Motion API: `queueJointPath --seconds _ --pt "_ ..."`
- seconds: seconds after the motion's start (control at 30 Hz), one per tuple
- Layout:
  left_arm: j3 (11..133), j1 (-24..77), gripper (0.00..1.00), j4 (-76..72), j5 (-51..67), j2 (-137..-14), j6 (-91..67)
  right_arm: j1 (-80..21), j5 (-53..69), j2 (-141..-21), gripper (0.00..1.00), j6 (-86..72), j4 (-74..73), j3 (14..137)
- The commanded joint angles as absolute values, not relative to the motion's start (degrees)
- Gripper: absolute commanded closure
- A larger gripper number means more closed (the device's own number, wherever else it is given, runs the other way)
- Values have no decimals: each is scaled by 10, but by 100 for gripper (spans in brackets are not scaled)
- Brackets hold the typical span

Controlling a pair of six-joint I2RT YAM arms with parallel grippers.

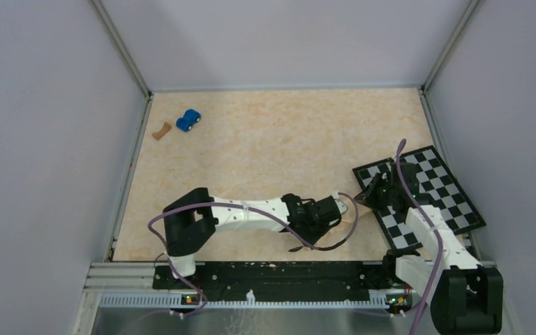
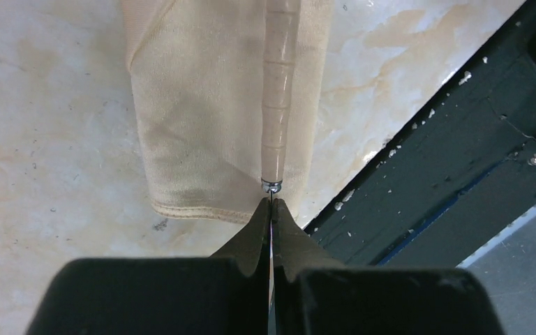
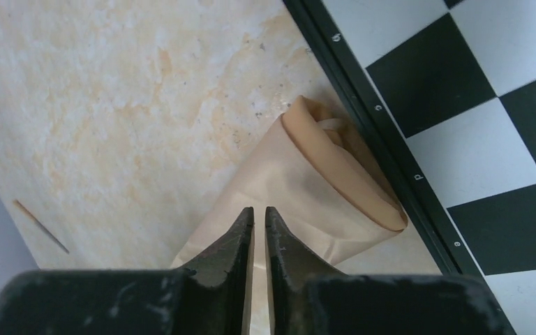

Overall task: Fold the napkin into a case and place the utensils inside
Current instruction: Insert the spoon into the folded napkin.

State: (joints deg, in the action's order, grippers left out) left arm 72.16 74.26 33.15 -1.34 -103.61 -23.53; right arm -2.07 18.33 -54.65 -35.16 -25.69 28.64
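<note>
The tan-orange napkin [image 2: 202, 112] lies folded into a narrow case [image 3: 307, 181] on the table, its rolled mouth against the checkerboard's black edge [image 3: 363, 132]. In the top view only a sliver of napkin [image 1: 354, 218] shows between the two arms. My left gripper [image 2: 271, 202] is shut on the thin metal end of a utensil. The utensil's pale ribbed handle [image 2: 279, 91] runs away from the jaws across the napkin. My right gripper [image 3: 258, 209] hovers over the case with a narrow gap between its jaws, and I see nothing in that gap.
The black-and-white checkerboard [image 1: 426, 195] lies at the right, under the right arm. A black rail [image 2: 460, 160] runs along the near table edge. A blue toy car [image 1: 188, 120] and a brown scrap [image 1: 160, 130] sit at the far left. A thin straight sliver [image 3: 38, 225] lies on the table.
</note>
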Motion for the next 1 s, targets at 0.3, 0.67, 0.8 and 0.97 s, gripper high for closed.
queueJointPath --seconds 0.3,0.67,0.8,0.97 --pt "855 726 100 458 -3 -1141 -268 -17 115 -570 100 -366 -197 241" --pt "889 697 100 466 34 -1168 -252 -17 120 -573 100 -359 -186 235" --pt "921 688 100 472 42 -1187 -238 -18 127 -571 100 -356 -183 236" --pt "957 684 100 477 42 -1217 -225 -18 131 -570 100 -354 -184 239"
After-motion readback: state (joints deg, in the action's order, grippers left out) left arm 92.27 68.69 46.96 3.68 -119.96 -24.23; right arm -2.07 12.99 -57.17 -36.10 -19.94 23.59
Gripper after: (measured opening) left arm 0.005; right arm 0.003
